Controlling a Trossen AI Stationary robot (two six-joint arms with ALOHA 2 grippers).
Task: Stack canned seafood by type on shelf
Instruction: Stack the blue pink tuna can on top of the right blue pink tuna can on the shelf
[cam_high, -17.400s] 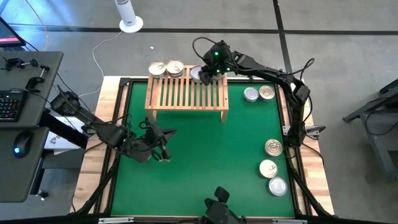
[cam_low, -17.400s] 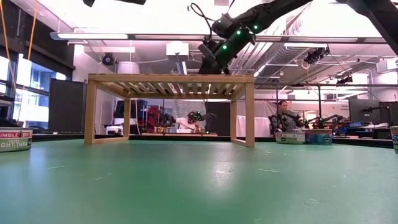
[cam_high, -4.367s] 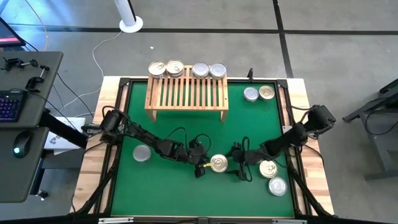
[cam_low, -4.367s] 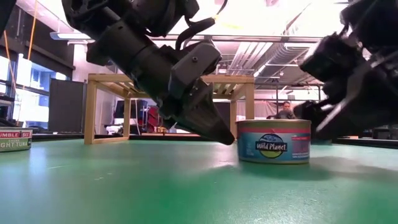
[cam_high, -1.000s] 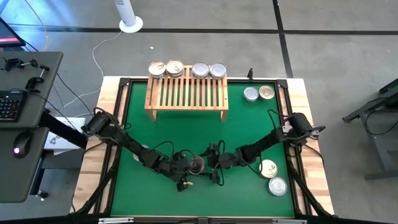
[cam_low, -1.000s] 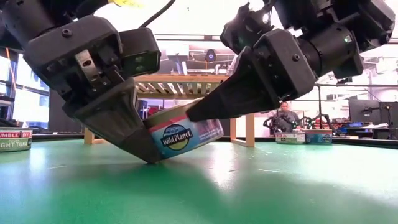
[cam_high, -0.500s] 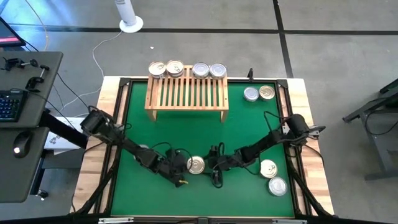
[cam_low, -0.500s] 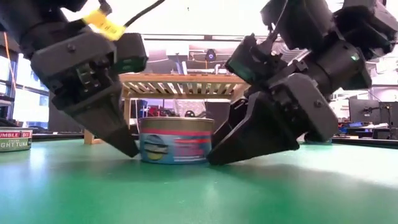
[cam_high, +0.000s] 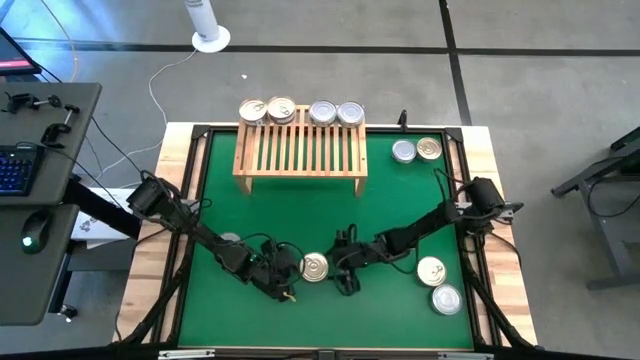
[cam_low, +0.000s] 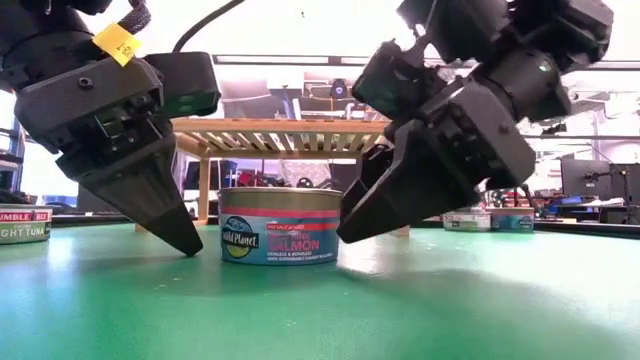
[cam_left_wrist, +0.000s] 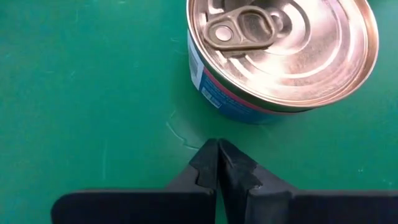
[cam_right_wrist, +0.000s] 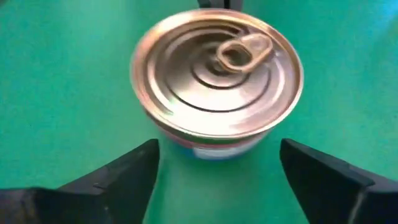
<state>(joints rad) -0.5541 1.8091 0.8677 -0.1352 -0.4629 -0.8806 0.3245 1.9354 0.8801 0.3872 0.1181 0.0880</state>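
The salmon tin (cam_low: 279, 226) has a shiny gold-toned metal lid with ridged rings and a glossy printed label. The green mat (cam_high: 400, 210) looks smooth and faintly sheeny. The shelf (cam_high: 300, 150) is pale bare wood. The left gripper's fingers (cam_left_wrist: 236, 168) are matt black plastic.

Bright overhead room light washes out the ceiling in the low view, leaving both grippers as dark backlit shapes over soft shadows on the green mat (cam_low: 320, 310). The salmon tin (cam_right_wrist: 216, 81), just ahead of the right gripper (cam_right_wrist: 214, 165), looks softly blurred, with glare on its lid.
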